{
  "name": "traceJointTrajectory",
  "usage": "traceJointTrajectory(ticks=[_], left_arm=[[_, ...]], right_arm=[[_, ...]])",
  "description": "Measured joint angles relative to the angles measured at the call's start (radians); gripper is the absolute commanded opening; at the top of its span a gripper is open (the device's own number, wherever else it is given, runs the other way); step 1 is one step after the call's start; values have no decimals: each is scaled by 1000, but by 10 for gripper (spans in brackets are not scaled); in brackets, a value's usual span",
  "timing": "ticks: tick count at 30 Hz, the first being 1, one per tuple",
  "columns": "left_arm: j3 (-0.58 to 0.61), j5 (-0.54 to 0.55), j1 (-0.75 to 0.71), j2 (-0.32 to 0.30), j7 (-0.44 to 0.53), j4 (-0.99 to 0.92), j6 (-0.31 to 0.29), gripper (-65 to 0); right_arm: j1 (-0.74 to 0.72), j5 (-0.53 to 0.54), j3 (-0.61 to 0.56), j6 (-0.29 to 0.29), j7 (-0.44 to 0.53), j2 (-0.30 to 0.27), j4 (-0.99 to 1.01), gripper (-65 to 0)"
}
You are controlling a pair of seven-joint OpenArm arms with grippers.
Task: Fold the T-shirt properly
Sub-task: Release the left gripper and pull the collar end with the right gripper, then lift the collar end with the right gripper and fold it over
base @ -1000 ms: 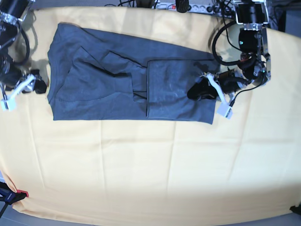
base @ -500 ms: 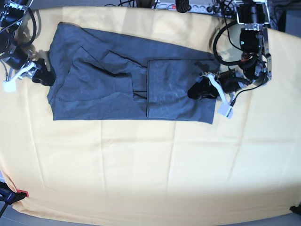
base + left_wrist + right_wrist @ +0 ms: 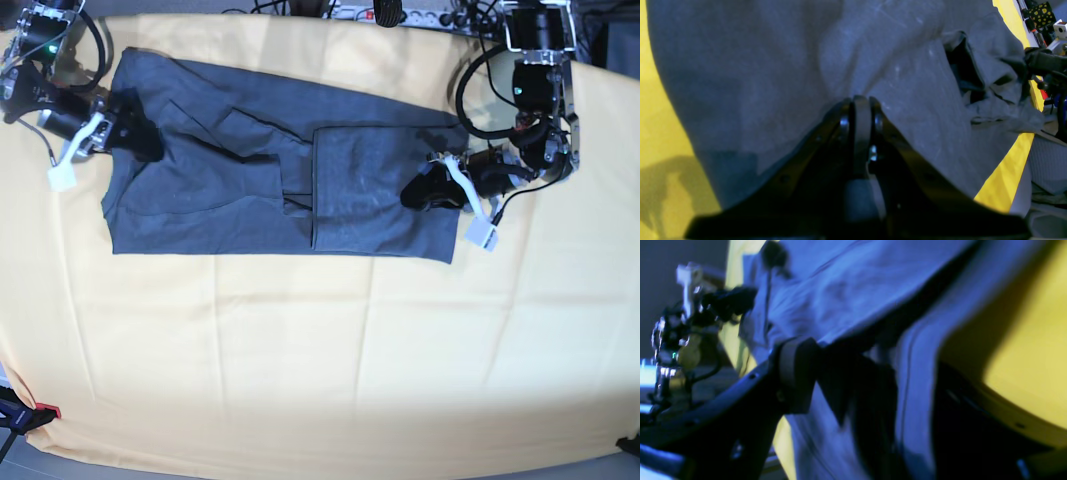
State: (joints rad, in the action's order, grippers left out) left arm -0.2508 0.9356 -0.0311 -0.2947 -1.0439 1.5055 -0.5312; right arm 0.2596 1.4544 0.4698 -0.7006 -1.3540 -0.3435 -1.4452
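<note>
The left gripper has its jaws pinched tight together on a pleat of the T-shirt at its own end, and the cloth runs away from them lengthwise across the yellow counter. At the far end the right gripper spreads its jaws wide around the hem, gripping nothing yet. Both sit at opposite ends of the long axis, so shifting the whole shirt looks next.

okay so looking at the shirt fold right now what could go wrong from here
The left end effector is shut on the T-shirt at one end; pulling could drag the folded panel out of line. The right end effector is open over the other edge, so it might catch several layers, or the tablecloth, when it closes.
</note>
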Motion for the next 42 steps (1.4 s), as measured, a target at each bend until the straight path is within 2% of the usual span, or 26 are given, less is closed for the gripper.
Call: traceJointTrajectory(ticks=[4, 9, 10, 12, 14, 15, 19, 24, 30, 32, 36, 39, 42], left_arm=[[0, 0, 0, 0, 0, 0, 0, -650], [0, 1, -2, -2, 0, 0, 0, -650], [0, 4, -2, -2, 0, 0, 0, -650], [0, 8, -2, -2, -1, 0, 0, -650], [0, 16, -2, -2, -3, 0, 0, -650], [0, 22, -2, -2, -3, 0, 0, -650], [0, 64, -3, -8, -20, -1, 4, -650], [0, 231, 10, -51, -31, -3, 3, -650], [-84, 345, 78, -79, -176, -2, -50, -650], [-131, 353, 85, -79, -197, -3, -49, -650], [-203, 367, 92, -96, -206, -3, -49, -650], [-214, 367, 90, -119, -206, -3, -49, -650], [-214, 366, 89, -127, -207, -3, -50, -650]], right_arm=[[-39, -6, -74, 0, -2, 1, 0, -239], [-71, -14, -71, 1, -16, 0, 0, -248], [-72, -14, -69, 1, -16, 1, 0, -267], [-72, -31, -69, 1, -15, 0, 0, -386], [-71, -33, -69, 1, -20, 0, 0, -583], [-71, -36, -69, 1, -24, 0, 0, -650], [-72, -37, -69, 1, -18, 0, 0, -650], [-99, -64, -68, 4, -22, -5, 2, -650], [-157, -252, 14, 4, -35, -4, -55, -650], [-167, -271, 38, 9, -35, -34, -71, -650], [-193, -374, 58, 55, -29, -142, -101, -650], [-195, -416, 60, 90, -6, -212, -142, -650], [-193, -439, 60, 125, -12, -256, -210, -650]])
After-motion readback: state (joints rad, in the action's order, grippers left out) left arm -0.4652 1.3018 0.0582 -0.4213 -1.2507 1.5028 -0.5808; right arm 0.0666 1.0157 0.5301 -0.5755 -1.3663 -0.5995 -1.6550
